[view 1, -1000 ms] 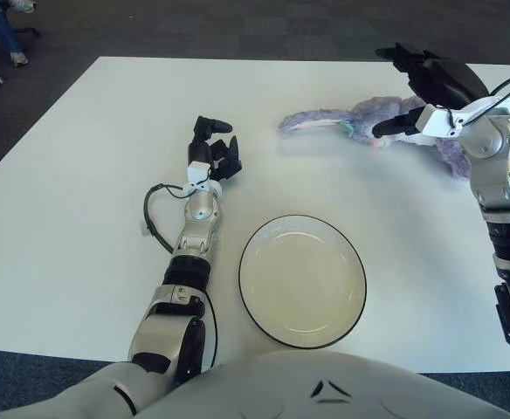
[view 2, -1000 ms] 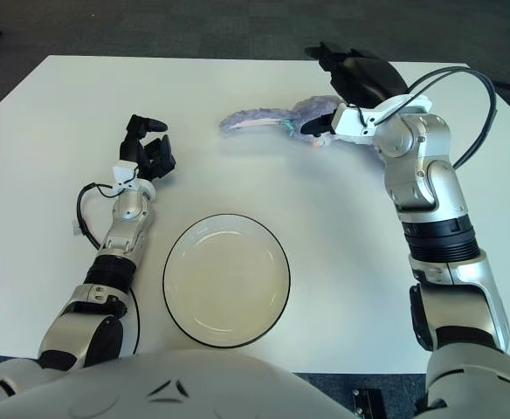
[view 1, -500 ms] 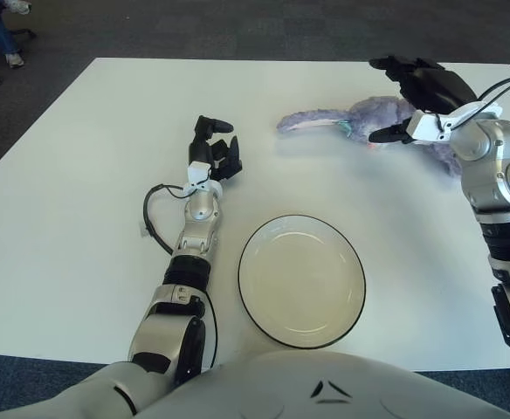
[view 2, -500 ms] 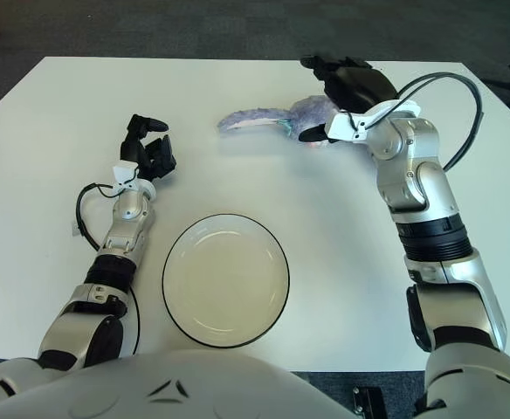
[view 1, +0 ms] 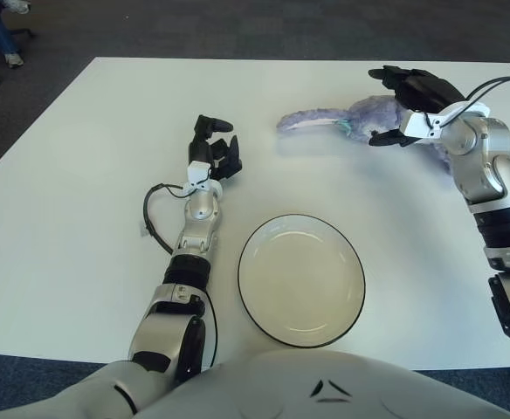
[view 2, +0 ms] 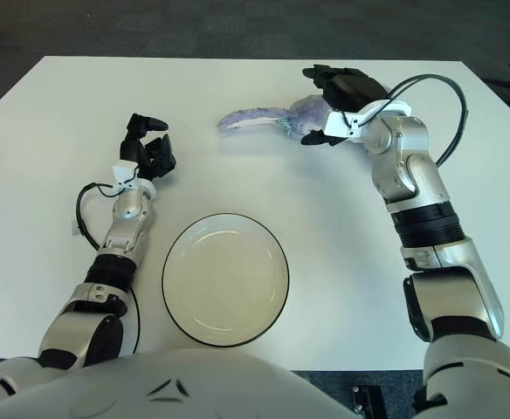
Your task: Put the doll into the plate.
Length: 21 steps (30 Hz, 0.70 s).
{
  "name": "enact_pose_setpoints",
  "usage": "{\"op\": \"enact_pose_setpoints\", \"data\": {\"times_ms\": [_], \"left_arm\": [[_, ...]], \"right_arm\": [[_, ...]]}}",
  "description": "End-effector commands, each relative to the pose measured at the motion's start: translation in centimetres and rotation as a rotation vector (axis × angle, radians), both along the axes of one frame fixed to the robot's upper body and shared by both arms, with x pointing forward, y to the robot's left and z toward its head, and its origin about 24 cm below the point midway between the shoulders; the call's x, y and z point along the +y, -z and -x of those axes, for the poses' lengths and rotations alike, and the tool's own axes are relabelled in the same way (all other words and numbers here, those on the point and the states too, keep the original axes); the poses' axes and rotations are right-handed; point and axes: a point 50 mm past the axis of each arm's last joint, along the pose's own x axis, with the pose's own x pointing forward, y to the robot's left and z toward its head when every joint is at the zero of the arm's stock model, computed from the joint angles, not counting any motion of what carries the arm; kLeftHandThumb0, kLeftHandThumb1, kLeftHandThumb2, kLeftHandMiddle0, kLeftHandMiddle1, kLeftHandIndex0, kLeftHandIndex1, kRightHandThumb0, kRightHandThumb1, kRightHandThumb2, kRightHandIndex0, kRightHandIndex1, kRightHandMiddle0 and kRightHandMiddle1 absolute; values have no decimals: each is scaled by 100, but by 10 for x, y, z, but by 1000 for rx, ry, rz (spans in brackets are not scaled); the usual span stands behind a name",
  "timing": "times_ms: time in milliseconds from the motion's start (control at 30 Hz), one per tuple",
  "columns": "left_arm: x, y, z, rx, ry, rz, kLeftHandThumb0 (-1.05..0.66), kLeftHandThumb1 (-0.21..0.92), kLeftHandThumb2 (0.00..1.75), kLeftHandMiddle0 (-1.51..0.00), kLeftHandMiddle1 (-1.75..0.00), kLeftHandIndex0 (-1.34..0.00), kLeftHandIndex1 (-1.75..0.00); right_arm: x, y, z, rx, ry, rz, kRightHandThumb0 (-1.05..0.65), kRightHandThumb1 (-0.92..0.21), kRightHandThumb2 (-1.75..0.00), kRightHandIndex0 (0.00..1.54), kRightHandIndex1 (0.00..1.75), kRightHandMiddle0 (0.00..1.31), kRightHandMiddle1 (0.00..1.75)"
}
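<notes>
Nearest the robot's body sits the plate (view 1: 301, 279), bare inside, on the white table (view 1: 80, 218). It lies well short of the right hand and off to that hand's left, toward the robot.

Just left of the plate and a little beyond it, the left hand (view 1: 215, 153) shows over the tabletop, fingers loosely curled around nothing. It is idle and well apart from the toy.

Farthest out, the right hand (view 2: 335, 100) is at the doll (view 2: 272, 118), a purple plush lying flat on the table. Its fingers are spread, arched over the doll's bulkier end with the thumb at the near side; they do not look closed on it, so I judge it not yet grasped. From this hand, the doll's long axis runs leftward across the table, the thin tail-like end pointing away to the left. The right hand is plainly the nearer one, and the carry would go back toward the robot and leftward.
</notes>
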Motion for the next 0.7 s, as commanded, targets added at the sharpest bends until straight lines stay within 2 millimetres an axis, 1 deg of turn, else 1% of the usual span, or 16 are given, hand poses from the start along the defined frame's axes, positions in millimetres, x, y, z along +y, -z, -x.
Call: {"op": "enact_pose_setpoints", "data": {"times_ms": [0, 133, 233, 367, 500, 667], "left_arm": [[3, 15, 8, 50, -18, 6, -39, 63, 92, -103, -175, -37, -175], [3, 15, 8, 51, -18, 5, -39, 63, 92, -104, -175, -37, -175], [3, 15, 8, 51, -17, 5, -39, 63, 92, -104, -175, -38, -175], [4, 15, 8, 50, -16, 7, -39, 63, 92, -105, -175, -38, -175], [4, 15, 8, 51, -15, 9, -39, 63, 92, -105, -175, -38, -175], [4, 15, 9, 50, -15, 9, -39, 63, 92, -105, -175, -38, -175]], "right_arm": [[1, -4, -8, 0, 22, 36, -82, -47, -57, 2, 1, 0, 32], [0, 4, -18, 15, 49, 38, -78, -41, -63, 4, 1, 0, 34], [-1, 7, -21, 22, 63, 30, -75, -38, -66, 6, 2, 0, 34], [-1, 10, -23, 25, 73, 23, -70, -34, -71, 8, 3, 0, 28], [-1, 14, -24, 18, 88, 20, -66, -30, -76, 7, 2, 0, 19], [-1, 17, -25, 12, 103, 26, -61, -27, -81, 7, 2, 0, 13]]}}
